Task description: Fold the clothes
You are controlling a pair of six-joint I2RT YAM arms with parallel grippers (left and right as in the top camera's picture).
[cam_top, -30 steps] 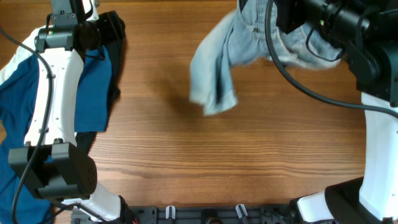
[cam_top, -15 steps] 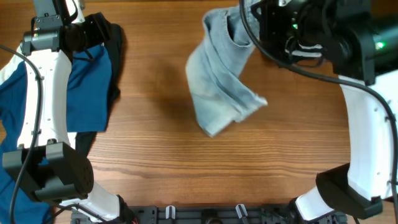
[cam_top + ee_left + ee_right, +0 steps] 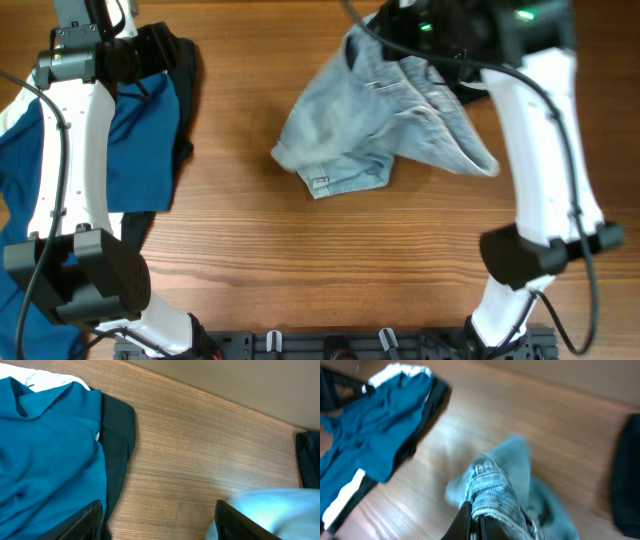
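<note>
Pale-blue denim shorts [image 3: 350,125] hang from my right gripper [image 3: 400,40] near the table's far middle, their lower part swinging above the wood. In the right wrist view the gripper [image 3: 479,527] is shut on a thick fold of the shorts [image 3: 490,490]. My left gripper [image 3: 159,522] is open and empty above bare wood beside a teal-blue garment [image 3: 45,455]; a pale blur of the shorts [image 3: 270,510] shows at the lower right. In the overhead view the left gripper [image 3: 150,50] is at the far left over the pile.
A pile of teal-blue [image 3: 120,140], black [image 3: 180,50] and white [image 3: 20,100] garments lies at the left side. Another black garment [image 3: 625,475] lies at the right in the right wrist view. The table's far edge is close behind the shorts.
My right arm has swung left and lowered the shorts, which have spread out wider in the air. The left arm has hardly moved.
</note>
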